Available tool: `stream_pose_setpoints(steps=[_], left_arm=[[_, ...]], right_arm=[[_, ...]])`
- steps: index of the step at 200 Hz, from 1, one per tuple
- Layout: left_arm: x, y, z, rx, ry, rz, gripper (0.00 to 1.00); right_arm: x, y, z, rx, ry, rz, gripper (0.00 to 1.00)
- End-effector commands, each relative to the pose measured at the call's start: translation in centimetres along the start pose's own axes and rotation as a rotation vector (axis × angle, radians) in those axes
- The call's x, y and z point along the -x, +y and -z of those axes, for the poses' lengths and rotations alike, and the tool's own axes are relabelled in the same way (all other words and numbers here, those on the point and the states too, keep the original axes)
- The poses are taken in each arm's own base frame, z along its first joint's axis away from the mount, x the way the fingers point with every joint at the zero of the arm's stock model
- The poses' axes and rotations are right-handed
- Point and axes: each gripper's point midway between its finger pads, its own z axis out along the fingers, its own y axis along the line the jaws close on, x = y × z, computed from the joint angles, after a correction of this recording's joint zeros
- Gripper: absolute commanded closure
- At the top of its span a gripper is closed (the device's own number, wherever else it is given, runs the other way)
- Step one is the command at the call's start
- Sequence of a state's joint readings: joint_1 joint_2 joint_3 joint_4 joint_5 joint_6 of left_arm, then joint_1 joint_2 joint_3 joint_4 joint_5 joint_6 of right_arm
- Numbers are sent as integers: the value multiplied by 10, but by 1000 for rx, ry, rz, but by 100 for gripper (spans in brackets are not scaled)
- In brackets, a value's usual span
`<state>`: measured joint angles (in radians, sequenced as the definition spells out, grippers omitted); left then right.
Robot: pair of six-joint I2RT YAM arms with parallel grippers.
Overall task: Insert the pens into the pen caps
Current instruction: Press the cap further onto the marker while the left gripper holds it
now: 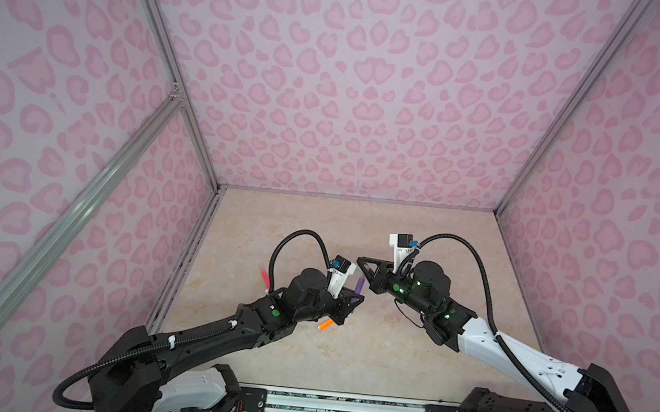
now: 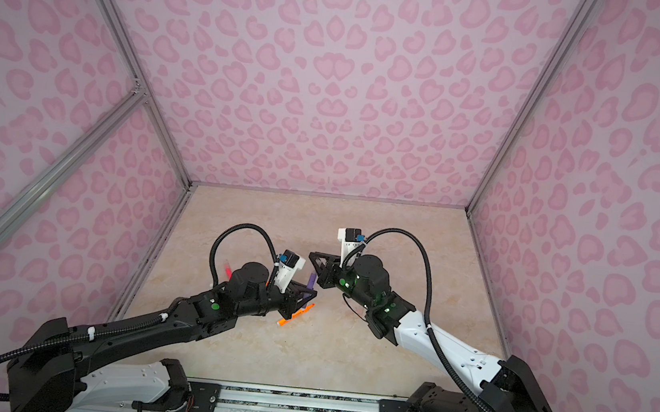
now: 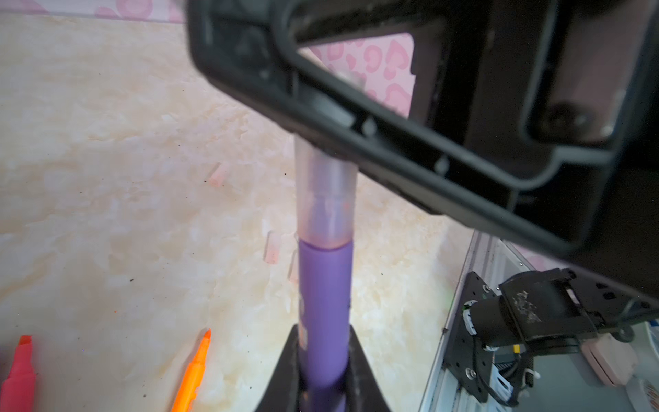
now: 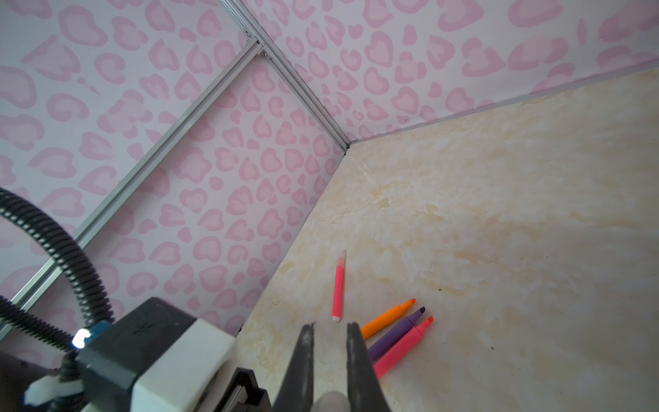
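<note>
Gripping a purple pen (image 3: 324, 303) by its barrel, the left jaws are clenched on it and holding it off the table (image 3: 107, 142). A clear cap (image 3: 326, 199) is sitting over the pen's tip, down to the coloured barrel. The cap's far end is running in under the right jaws, which appear to be clamped on it.

By my reading, this is the second capping, and it is nearing its finish. One capped pink pen (image 4: 338, 289) is already lying apart on the table, over towards the left wall.

An orange pen (image 4: 387, 319), a second purple pen (image 4: 396, 335) and a bare pink pen (image 4: 403, 347) are lying side by side with their tips uncovered, waiting.

That makes five pens for certain. An orange barrel (image 2: 296, 314) is showing under the left arm in a top view, and it may be a sixth; I cannot tell.

Two loose caps (image 3: 217, 174) (image 3: 272, 248) are lying on the table in the left wrist view. There may be a faint third just beside the held pen.
</note>
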<state>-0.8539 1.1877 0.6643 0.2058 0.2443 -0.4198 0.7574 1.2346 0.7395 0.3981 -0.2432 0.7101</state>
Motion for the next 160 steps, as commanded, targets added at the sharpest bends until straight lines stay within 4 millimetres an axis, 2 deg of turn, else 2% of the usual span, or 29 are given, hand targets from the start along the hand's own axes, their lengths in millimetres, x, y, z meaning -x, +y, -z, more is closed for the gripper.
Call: stream_pose_setpoints(steps=[1,18,34,64,105,126,160], left_arm=[[36,-47,9,-249,-129,-58,96],[38,-51,11,-280,-129,-60,96],[39,-43,10,-236,-134,-56,96],[46,-2,17,-12,-194,-30,96],[60,39,45,256,-274,-22,96],[64,46,55,311,-302,-28,96],[65,52,56,356,-298,-36,97]], right_arm=[[-21,7,-3,43,85,-11,100],[-24,12,-4,50,98,2,100],[-28,12,-6,24,104,19,100],[-38,0,-5,-136,104,71,100],[-49,-23,3,-314,79,72,100],[-56,-23,3,-346,77,89,100],[-63,-23,8,-430,67,110,100]])
